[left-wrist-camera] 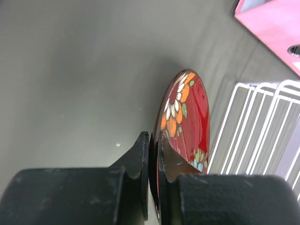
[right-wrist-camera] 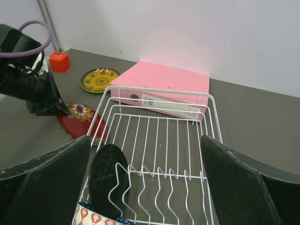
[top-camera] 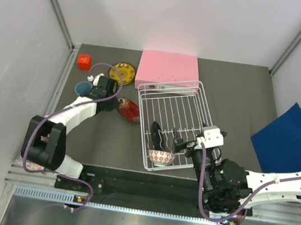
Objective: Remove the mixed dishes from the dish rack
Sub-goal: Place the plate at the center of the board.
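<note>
- From the top camera, the dish rack sat right of centre on the dark table, with the pink box touching its far end.
- A dark plate stood upright among the prongs in the rack's lower left part. The small patterned bowl lay in the rack's bottom left corner.
- The left gripper was clamped on the rim of the red flowered plate, just left of the rack and outside it.
- The light blue cup, the yellow patterned plate and the red cube stood on the table in the upper left.
- The right gripper hung over the rack's lower right part, jaws apart. A blue sheet lay off the table at the right.
- In the left wrist view, the left gripper had its jaws pressed together on the red flowered plate, which stood edge-on. The dish rack showed at the right and the pink box in the upper right.
- In the right wrist view, the right gripper was spread wide and held nothing, with the dish rack below it.
- The dark plate leaned in the prongs at lower left, and the small patterned bowl peeked in at the bottom edge.
- Beyond the rack lay the pink box, the yellow patterned plate and the red cube. At the left the left gripper gripped the red flowered plate.
</note>
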